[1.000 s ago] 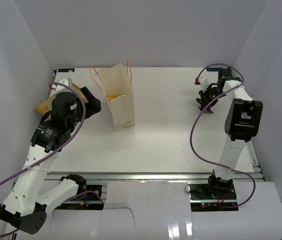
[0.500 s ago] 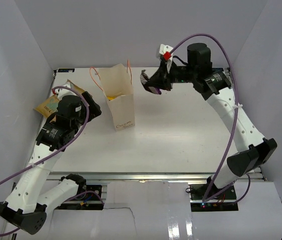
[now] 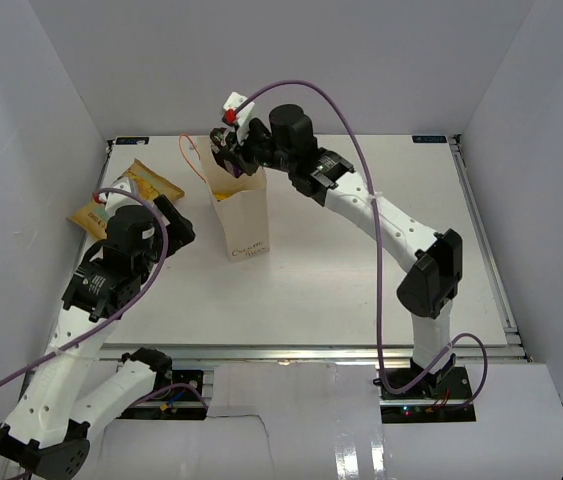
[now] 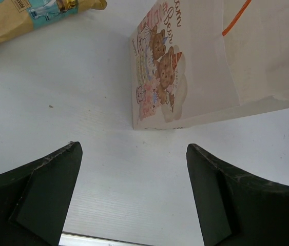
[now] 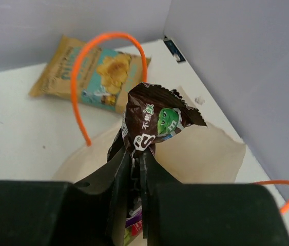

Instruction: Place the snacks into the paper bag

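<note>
**Right gripper (image 5: 134,156) over the paper bag (image 3: 242,212), fingers pressed onto a brown packet (image 5: 153,123).**

The packet appears light, soft and crinkly, and its glossy film probably slips easily. A flat pinch across the body, as held here, suits it, with the crimped top left free. The packet is dark brown with a green cartoon face and pale lettering. It hangs directly above the bag's open mouth, between the orange cord handles (image 5: 80,77). The bag is cream, thin-walled and upright on the table (image 3: 361,270); it would likely tip if bumped. The left gripper (image 4: 134,177) is spread wide and holds nothing, raised beside the bag's bear-printed side. One chip bag lies flat on the table to the bag's left, apart from it.
</note>
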Controlling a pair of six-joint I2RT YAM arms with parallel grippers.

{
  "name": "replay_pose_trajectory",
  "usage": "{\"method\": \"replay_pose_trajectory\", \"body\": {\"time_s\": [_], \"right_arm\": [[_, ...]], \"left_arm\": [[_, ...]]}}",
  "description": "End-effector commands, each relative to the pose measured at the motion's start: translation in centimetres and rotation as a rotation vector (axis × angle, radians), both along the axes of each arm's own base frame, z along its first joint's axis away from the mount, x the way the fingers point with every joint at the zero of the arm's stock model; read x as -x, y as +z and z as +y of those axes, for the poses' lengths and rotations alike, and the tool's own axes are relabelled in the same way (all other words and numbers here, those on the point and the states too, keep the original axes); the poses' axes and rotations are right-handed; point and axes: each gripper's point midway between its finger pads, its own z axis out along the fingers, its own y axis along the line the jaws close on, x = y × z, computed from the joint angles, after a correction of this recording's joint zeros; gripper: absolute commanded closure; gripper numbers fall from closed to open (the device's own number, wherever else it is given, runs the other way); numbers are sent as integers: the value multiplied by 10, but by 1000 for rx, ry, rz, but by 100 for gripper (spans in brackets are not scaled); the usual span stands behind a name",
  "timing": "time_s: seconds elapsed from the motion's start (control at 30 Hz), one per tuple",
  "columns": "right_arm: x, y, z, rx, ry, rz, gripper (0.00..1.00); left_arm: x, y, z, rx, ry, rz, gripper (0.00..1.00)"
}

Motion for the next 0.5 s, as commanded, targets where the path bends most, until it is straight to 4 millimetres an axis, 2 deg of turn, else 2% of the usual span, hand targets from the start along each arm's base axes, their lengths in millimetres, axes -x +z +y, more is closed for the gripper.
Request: {"method": "replay_pose_trajectory", "body": {"time_s": [0.0, 0.03, 0.07, 0.13, 0.2, 0.27, 0.37, 0.4, 0.47], "right_arm": [[-20, 38, -9, -70, -131, -120, 84], [-19, 29, -9, -49, -128, -115, 81], [-18, 23, -8, -31, -122, -119, 72], [-12, 17, -10, -12, -104, -113, 65], [-5, 22, -12, -16, -81, -116, 55], [3, 36, -16, -35, -67, -133, 48], [15, 61, -22, -64, -39, -157, 45], [21, 63, -23, -60, -17, -152, 43], [33, 77, -36, -48, 44, -192, 37]], "left_arm": [[10, -4, 11, -7, 41, 10, 7], [11, -5, 12, -6, 49, 11, 7], [12, -5, 15, -11, 60, 10, 7], [13, -8, 17, -21, 72, 22, 7], [11, -11, 20, -35, 91, 35, 7], [6, -13, 20, -46, 106, 61, 7], [-1, -24, 22, -94, 133, 132, 7], [-3, -22, 25, -112, 149, 141, 7], [-12, -28, 29, -159, 167, 186, 6]]}}
